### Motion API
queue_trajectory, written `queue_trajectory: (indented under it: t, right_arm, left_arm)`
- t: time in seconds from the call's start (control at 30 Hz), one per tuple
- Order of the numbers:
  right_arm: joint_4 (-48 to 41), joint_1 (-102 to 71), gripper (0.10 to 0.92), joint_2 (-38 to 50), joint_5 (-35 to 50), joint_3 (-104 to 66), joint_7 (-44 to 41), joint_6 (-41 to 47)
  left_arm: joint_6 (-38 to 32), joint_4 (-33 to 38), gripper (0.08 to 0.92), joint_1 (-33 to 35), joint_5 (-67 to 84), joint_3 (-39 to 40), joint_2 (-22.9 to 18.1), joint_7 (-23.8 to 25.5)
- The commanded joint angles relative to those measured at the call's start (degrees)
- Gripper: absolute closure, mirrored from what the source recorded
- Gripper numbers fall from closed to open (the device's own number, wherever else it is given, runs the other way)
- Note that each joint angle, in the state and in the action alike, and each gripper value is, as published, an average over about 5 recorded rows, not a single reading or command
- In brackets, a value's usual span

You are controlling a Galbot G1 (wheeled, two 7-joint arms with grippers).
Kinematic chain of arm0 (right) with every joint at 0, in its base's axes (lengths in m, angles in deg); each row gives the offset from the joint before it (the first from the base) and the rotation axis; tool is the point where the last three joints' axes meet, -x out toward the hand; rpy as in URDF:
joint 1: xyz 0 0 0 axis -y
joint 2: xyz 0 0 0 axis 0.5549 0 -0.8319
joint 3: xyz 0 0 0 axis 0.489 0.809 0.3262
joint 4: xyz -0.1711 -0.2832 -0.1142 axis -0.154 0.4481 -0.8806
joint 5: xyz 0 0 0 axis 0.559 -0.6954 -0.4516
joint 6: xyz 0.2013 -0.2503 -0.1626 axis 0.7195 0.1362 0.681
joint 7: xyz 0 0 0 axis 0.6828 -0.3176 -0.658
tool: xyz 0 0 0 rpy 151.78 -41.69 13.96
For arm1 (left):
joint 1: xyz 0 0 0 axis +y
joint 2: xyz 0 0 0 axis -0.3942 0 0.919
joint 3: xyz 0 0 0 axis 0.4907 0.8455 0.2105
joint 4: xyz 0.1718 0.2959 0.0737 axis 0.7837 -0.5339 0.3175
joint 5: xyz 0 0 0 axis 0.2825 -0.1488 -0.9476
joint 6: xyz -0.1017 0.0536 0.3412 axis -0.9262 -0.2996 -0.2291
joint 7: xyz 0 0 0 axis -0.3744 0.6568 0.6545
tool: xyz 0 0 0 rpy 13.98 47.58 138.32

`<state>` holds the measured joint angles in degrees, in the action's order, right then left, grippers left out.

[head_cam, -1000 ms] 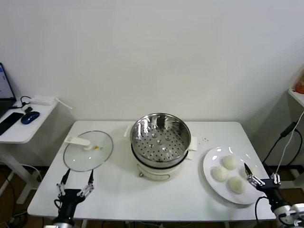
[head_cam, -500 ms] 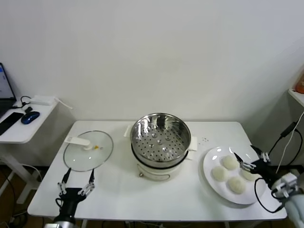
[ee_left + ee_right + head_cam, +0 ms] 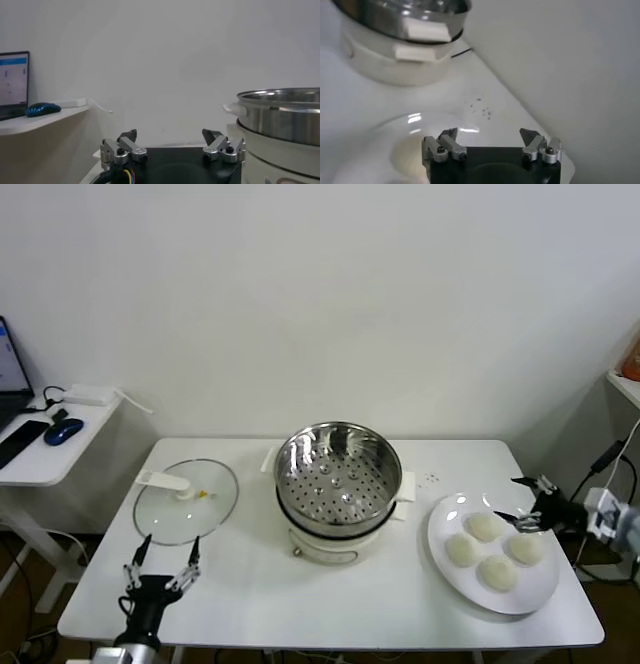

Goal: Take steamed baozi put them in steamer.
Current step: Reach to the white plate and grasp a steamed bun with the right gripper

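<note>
**Right hand poised over the plate of buns**

At the right end of the bench (image 3: 330, 604), the right hand (image 3: 527, 502) reaches in from the side with its fingers spread apart, hovering well above the white plate (image 3: 520, 596) and nearest the rear bun. All four steamed baozi (image 3: 484, 526) lie on that plate, none gripped. The open fingers suit a bun-wide grasp, so the step in hand looks like closing in on the first one.

The steamer (image 3: 338, 469) sits empty at mid-bench on its cream pot base (image 3: 325, 546), close beside the plate, its perforated floor uncovered. The glass lid (image 3: 186, 501) lies flat well off to the left, so nothing covers the basket. The raised steel rim is the one thing to clear on the way across; the buns look soft, so a light squeeze seems wise.

The left hand (image 3: 160, 577) waits at the near left edge, fingers apart, just in front of the lid.
</note>
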<state>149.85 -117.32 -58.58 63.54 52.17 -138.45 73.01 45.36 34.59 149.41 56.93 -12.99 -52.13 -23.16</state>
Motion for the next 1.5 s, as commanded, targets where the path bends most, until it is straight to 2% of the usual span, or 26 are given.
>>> queue_trajectory:
  t: [0.03,0.43,0.67,1.03,1.5]
  right_arm:
    - [-3.38,18.06,0.203,10.34,-1.38,20.44,-11.41,1.56]
    - [-15.49,56.02,0.203,-1.85,-3.09,60.11,-13.43,-0.83]
    - [-21.31,67.94,0.203,-8.64,-5.07,76.45,-16.15,-3.39]
    - [-25.63,67.50,0.203,-16.11,-14.53,78.85,-15.84,-7.13]
    - [-28.05,57.90,0.203,-18.14,-22.11,71.25,-14.70,-9.19]
  left_arm:
    - [0.56,-0.19,0.177,-0.34,0.32,0.03,0.59,-0.06]
    - [1.34,-0.19,0.177,-1.23,0.61,0.06,0.64,0.04]
    - [1.52,-0.03,0.177,-1.49,0.76,-0.31,0.77,-0.03]
    - [2.34,0.70,0.177,-1.34,0.30,-0.46,1.12,-0.18]
    - [2.77,0.75,0.177,-1.36,0.09,-0.37,0.77,-0.28]
